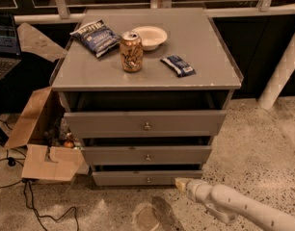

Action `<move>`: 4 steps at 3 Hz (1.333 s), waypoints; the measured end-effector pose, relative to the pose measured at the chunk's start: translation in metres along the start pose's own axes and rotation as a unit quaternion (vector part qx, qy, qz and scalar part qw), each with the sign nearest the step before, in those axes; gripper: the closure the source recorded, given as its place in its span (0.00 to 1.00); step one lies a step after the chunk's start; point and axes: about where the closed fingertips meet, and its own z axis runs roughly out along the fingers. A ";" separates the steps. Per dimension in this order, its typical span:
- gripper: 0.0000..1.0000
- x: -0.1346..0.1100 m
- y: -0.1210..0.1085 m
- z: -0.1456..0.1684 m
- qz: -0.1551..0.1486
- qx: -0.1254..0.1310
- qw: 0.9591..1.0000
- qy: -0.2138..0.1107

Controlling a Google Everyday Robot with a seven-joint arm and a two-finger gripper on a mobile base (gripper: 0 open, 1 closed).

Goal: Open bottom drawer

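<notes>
The grey cabinet has three drawer fronts. The bottom drawer (pixel 123 178) is the slimmest one, just above the floor, with a small round metal knob (pixel 148 180). Its front stands a little forward, with a dark gap above it. My gripper (pixel 182 182) is at the end of the white arm (pixel 234 207) that reaches in from the lower right. It is low, near the floor, beside the right end of the bottom drawer's front and to the right of the knob. It does not touch the knob.
On the cabinet top (pixel 205 37) are a chip bag (pixel 96 36), a soda can (pixel 131 51), a white bowl (pixel 148 35) and a small dark packet (pixel 178 65). An open cardboard box (pixel 39 143) and cables (pixel 36 201) lie at left. A white pole (pixel 282 71) stands at right.
</notes>
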 end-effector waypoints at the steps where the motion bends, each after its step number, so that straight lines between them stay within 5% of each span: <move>1: 1.00 -0.003 0.010 0.000 0.000 -0.034 0.999 0.004; 2: 1.00 -0.002 0.011 0.000 0.000 -0.035 0.999 0.004; 4: 1.00 -0.001 -0.016 0.030 -0.002 0.010 1.000 -0.023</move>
